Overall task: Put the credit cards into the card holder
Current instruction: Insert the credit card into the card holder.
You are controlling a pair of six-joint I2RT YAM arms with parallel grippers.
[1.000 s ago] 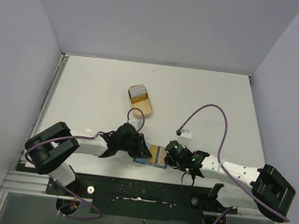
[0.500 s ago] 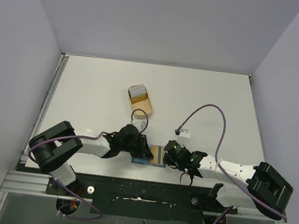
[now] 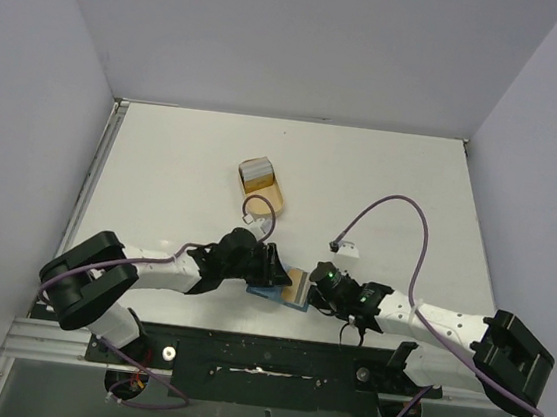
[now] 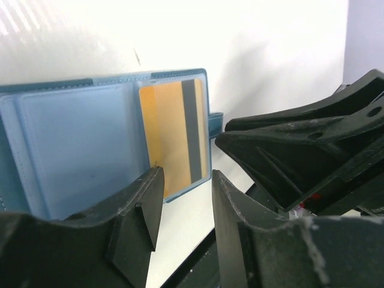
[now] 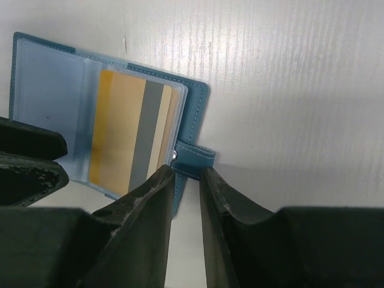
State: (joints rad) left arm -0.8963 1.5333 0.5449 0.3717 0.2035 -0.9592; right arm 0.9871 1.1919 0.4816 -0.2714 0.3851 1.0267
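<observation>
The teal-blue card holder (image 3: 282,290) lies open near the table's front edge. A tan-orange credit card (image 4: 171,132) with a grey stripe sits in its right inner pocket and also shows in the right wrist view (image 5: 129,141). My left gripper (image 3: 270,268) is open and empty, over the holder's left half (image 4: 78,144). My right gripper (image 3: 312,289) has its jaws a narrow gap apart, with the snap tab (image 5: 195,155) between its tips. More credit cards (image 3: 256,171) are stacked in the tan tray.
The tan oblong tray (image 3: 267,199) stands behind the card holder near the table's middle. My right wrist camera is to the right of it. Purple cables loop over both arms. The black front rail runs just below the holder.
The card holder has turned slightly on the table. My left gripper has risen and turned a little above it. My right gripper stays at its right edge.
</observation>
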